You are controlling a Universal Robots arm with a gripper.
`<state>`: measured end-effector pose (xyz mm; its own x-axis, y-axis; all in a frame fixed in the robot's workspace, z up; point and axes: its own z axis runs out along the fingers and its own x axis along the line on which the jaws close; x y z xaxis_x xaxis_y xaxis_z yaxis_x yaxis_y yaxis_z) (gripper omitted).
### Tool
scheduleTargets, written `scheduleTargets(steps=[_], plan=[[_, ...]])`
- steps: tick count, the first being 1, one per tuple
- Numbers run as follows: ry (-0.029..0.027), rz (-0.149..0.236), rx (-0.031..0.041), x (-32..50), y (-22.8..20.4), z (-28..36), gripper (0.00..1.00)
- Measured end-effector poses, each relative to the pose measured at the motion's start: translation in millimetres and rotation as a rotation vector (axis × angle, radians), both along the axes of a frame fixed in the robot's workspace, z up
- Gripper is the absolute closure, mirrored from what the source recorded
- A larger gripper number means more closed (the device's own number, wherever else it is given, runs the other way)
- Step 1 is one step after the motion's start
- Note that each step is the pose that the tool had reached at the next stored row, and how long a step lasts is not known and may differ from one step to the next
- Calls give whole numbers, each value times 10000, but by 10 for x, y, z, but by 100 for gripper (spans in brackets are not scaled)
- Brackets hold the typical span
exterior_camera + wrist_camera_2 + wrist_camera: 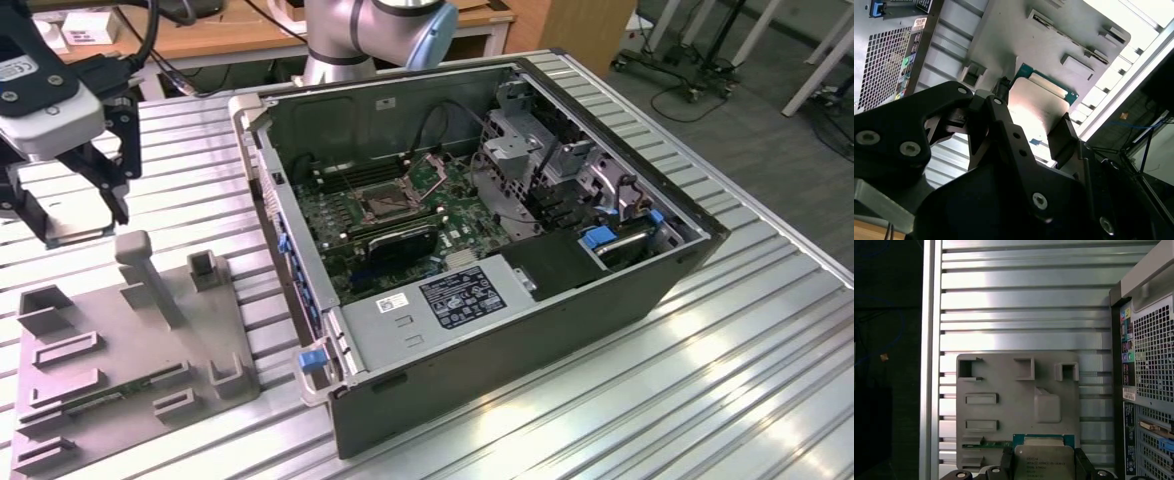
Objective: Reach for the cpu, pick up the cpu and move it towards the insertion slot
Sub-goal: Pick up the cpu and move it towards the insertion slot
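**Cpu clamped by its edges, held level beside the tray**

My gripper (pixel 1044 466) is clenched on the cpu (pixel 1044 458). One finger presses each of two opposite edges, which I judge keeps the pale metal top and the underside free of contact. In the second wrist view the chip's silver lid (pixel 1038 102) sits flat between the dark fingers (pixel 1004 125), and it doesn't look tilted. Held level like that, I think it can meet a socket squarely.

Below me is the grey plastic tray (pixel 1019 405) with its square recesses and raised blocks. A narrow green memory strip (pixel 988 444) lies in one of its slots. The tray's job, as I read it, is to keep each part in a fixed place. In the exterior view I hang over the ribbed metal desk (pixel 747 330), close to the tray's far end (pixel 134 340), and the chip looks clear of the tray.

Farther off, towards the exterior view's right, the computer case (pixel 534 320) lies on its side with the panel off, so the green motherboard (pixel 334 215) faces up. The insertion slot (pixel 386 203) sits there with its shiny frame and dark centre, well apart from my gripper.
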<state>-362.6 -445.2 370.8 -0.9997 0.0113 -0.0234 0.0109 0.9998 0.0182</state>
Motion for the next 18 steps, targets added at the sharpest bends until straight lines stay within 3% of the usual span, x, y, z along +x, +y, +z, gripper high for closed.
scheduleTargets(steps=[18], plan=[[-1, -1, 3, 80, 0, 27, 45]])
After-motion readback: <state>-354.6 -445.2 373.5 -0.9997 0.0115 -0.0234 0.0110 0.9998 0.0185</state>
